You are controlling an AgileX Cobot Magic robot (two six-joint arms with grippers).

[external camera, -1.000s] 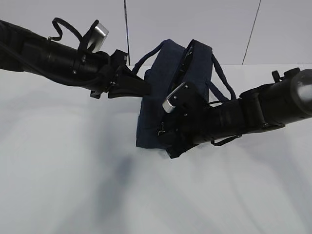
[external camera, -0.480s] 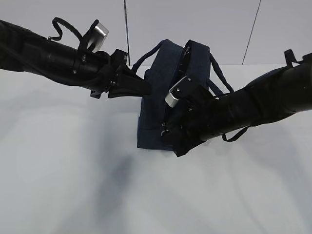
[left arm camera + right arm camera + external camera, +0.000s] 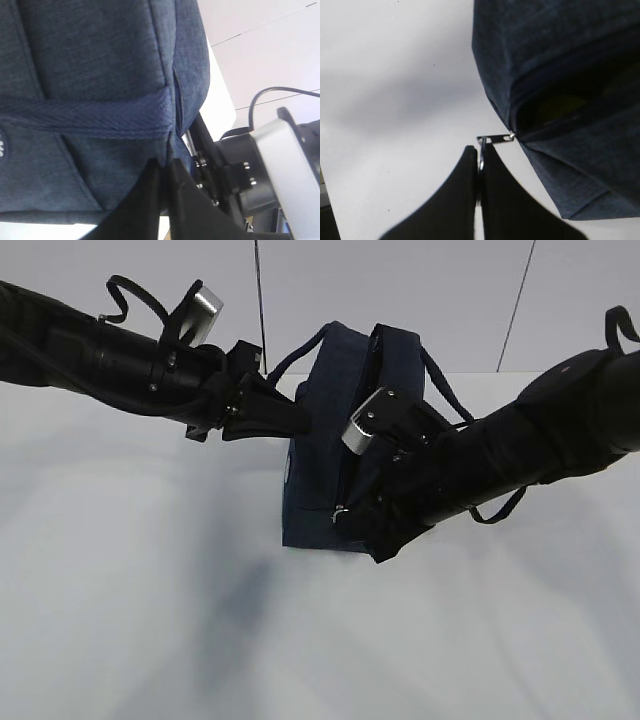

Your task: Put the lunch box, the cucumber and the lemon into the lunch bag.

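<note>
The lunch bag (image 3: 330,455) stands on the white bench (image 3: 130,620) between the two arms, its top seam partly open. Through that gap the right wrist view shows something yellowish inside, perhaps the lemon, though it is too dim to be sure. The lunch box and the cucumber are not visible anywhere.

The right pincer (image 3: 479,167) is clamped tight on the silver zipper pull (image 3: 495,138) at the bag's lower corner. The left pincer (image 3: 164,172) is pinched shut on the fabric at the bag's side, just below the handle strap (image 3: 95,117), apparently bracing it.

The grip on the pull looks thin: only the tips hold the ring, so a sideways tug could let it slip out. If the left hold on the cloth gives way, the whole bag would likely drag or tip across the bench instead of the zipper running. The slider could also jam at the corner, where the fabric bunches.
</note>
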